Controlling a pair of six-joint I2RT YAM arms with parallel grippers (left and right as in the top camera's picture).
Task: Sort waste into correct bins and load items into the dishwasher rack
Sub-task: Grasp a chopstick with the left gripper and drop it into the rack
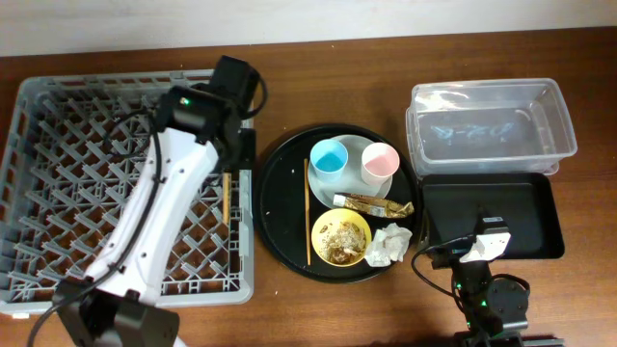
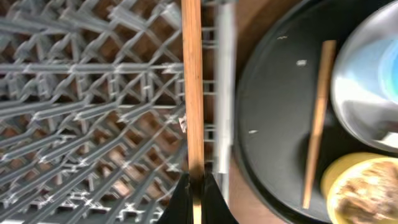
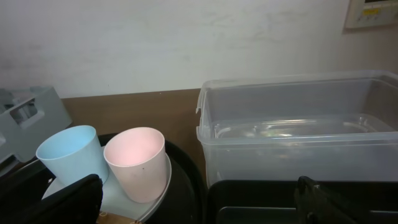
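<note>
My left gripper is shut on one wooden chopstick and holds it over the right edge of the grey dishwasher rack. The second chopstick lies on the round black tray. The pale plate carries the blue cup and the pink cup. The foil wrapper, the yellow bowl of scraps and the napkin lie by it. My right gripper is open and empty, raised in front of the bins.
The large round black tray sits between the rack and the bins. The clear tub stands at the back right, with the shallow black tray just in front of it. A rack corner shows at the left of the right wrist view.
</note>
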